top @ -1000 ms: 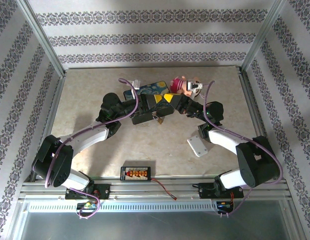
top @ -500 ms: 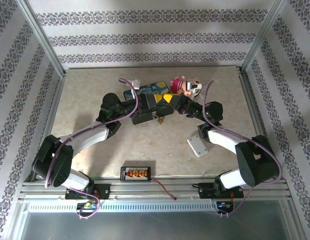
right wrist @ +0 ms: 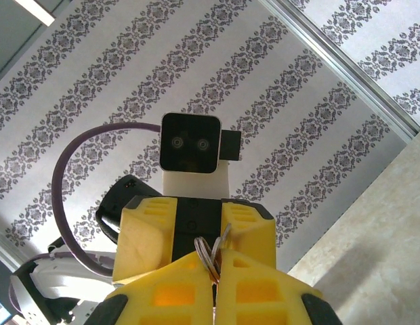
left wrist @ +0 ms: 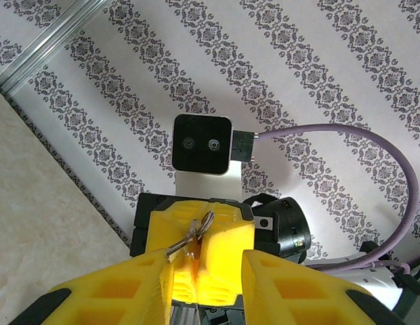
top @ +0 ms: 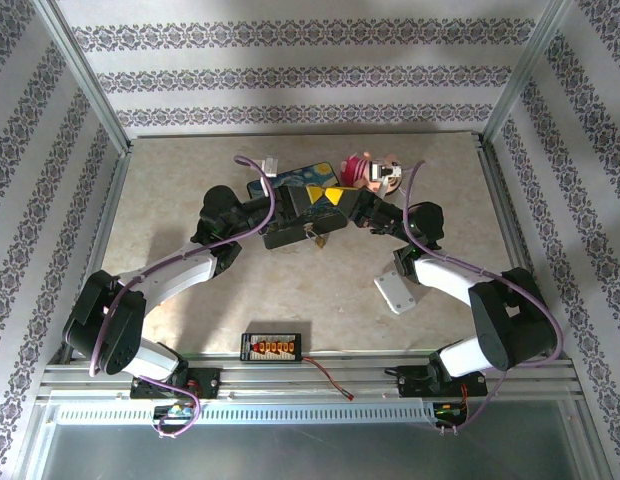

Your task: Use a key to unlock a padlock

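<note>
Two grippers tip to tip over mid-table (top: 170, 190). Left gripper (left wrist: 203, 274): yellow fingers parted, facing the opposite tool. Right gripper (right wrist: 213, 274): clamped tight on the key (right wrist: 210, 252), ring end protruding. Padlock (top: 315, 238): small brass speck just beside the left gripper's near side; means of support indiscernible.

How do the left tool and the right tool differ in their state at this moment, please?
The left tool has its fingers standing apart, while the right tool has its own pressed together. The right tool pinches the silvery key; the left tool shows nothing between its fingers. Both tools have yellow fingers and point at each other at close range.
</note>
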